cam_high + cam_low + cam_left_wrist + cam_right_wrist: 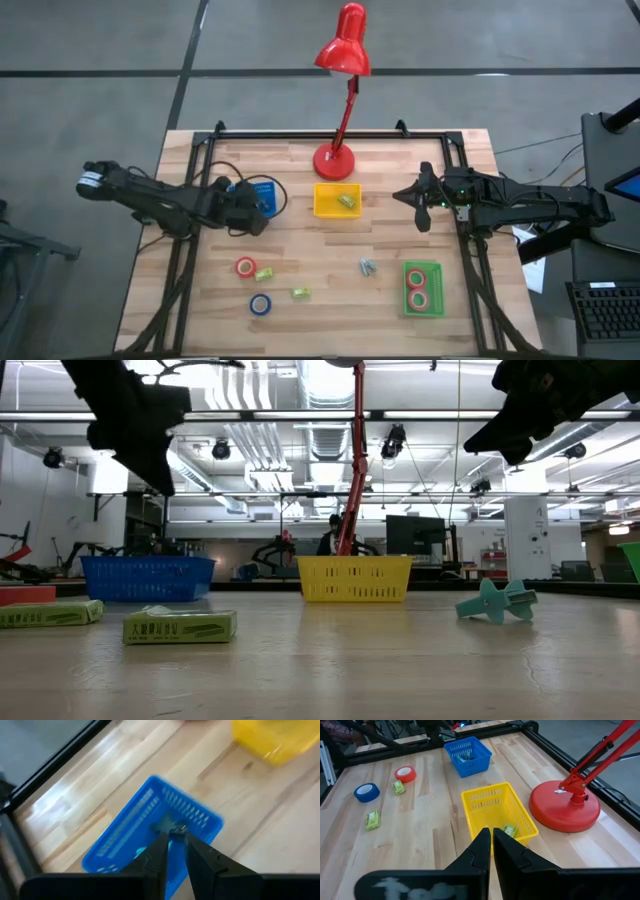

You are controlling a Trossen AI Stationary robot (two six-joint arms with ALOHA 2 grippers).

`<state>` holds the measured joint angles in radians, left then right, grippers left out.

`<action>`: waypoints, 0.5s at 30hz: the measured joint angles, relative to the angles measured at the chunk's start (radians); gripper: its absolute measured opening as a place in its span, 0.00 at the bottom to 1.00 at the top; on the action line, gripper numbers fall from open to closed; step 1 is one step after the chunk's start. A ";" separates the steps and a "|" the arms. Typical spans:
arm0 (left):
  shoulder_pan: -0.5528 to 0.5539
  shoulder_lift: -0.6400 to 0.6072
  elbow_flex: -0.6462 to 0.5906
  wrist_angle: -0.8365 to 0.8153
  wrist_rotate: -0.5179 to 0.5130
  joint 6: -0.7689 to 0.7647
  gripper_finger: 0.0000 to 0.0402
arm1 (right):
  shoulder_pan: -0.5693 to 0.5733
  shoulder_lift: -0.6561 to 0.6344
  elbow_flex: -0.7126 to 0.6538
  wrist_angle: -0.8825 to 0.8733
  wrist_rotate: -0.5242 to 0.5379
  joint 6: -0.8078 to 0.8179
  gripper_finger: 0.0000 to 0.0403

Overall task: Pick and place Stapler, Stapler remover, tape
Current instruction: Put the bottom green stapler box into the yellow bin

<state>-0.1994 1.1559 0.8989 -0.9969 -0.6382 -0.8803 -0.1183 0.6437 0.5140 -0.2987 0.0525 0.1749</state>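
The left arm is reaching in from the left side of the bench, its left gripper (250, 218) hanging raised above the surface with its two dark fingers (159, 851) sitting close together, only a thin gap showing between them. The right arm is stretching in from the right side, its right gripper (418, 197) also hanging high, with its fingers (482, 849) pressed nearly together.

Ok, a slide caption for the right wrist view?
Right gripper, fingers shut, pointing toward yellow bin beside red lamp base.
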 joint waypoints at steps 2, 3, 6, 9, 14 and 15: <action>-0.003 -0.013 -0.001 0.043 0.000 0.023 0.17 | 0.000 0.000 0.000 0.000 0.000 -0.001 0.04; -0.004 -0.017 -0.002 0.063 0.000 0.033 0.17 | 0.000 0.000 0.000 0.000 0.000 -0.001 0.04; -0.008 -0.020 -0.002 0.105 0.001 0.048 0.17 | 0.000 0.000 0.000 0.000 0.000 -0.001 0.04; -0.014 -0.020 -0.002 0.150 0.000 0.050 0.17 | 0.000 0.000 0.000 0.000 0.000 0.000 0.04; -0.035 -0.006 -0.003 0.213 0.001 0.060 0.17 | 0.000 0.000 0.000 0.000 0.000 0.001 0.04; -0.039 -0.002 -0.003 0.222 0.001 0.064 0.17 | 0.000 0.000 0.000 0.000 0.000 0.000 0.04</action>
<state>-0.2379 1.1538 0.8963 -0.7753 -0.6376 -0.8165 -0.1181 0.6441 0.5140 -0.2985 0.0525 0.1748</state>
